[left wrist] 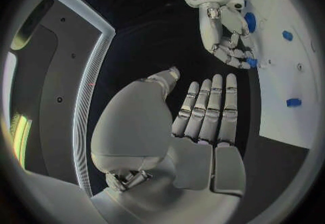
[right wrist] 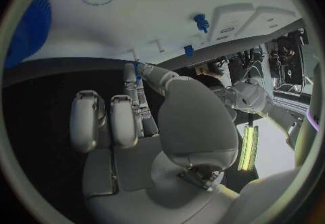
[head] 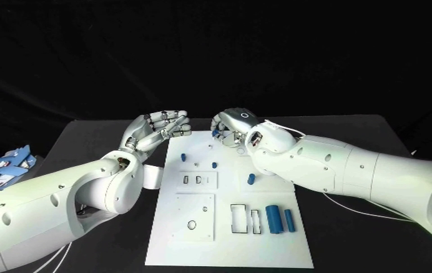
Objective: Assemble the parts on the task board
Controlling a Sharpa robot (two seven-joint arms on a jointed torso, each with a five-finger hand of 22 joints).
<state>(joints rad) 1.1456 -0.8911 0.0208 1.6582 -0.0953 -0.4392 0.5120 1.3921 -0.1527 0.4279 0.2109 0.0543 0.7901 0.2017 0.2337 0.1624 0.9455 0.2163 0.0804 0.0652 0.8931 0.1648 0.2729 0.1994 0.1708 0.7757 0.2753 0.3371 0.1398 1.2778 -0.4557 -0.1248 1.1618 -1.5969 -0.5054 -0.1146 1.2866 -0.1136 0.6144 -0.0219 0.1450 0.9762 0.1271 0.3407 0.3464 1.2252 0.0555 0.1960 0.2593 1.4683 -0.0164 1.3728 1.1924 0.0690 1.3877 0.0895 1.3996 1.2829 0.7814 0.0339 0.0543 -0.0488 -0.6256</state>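
The white task board point(head: 234, 242) lies in the middle of the black table. At its far edge my right hand point(head: 232, 125) pinches a small blue part point(head: 216, 134) between thumb and finger; the left wrist view shows that part point(left wrist: 252, 62) at the right hand's fingertips point(left wrist: 233, 53), and the right wrist view shows the part point(right wrist: 137, 70) as a blue sliver. My left hand point(head: 158, 128) hovers by the board's far left corner, fingers point(left wrist: 211, 107) partly curled, holding nothing. Small blue parts point(head: 183, 157) point(head: 214, 164) point(head: 252, 178) sit on the board.
Two blue cylinders point(head: 273, 218) point(head: 289, 220) lie near the board's right side beside rectangular slots point(head: 238, 218). A round hole point(head: 191, 224) and a plate with recesses point(head: 196, 178) mark the board's left half. A blue and white object point(head: 14, 163) sits at the table's left edge.
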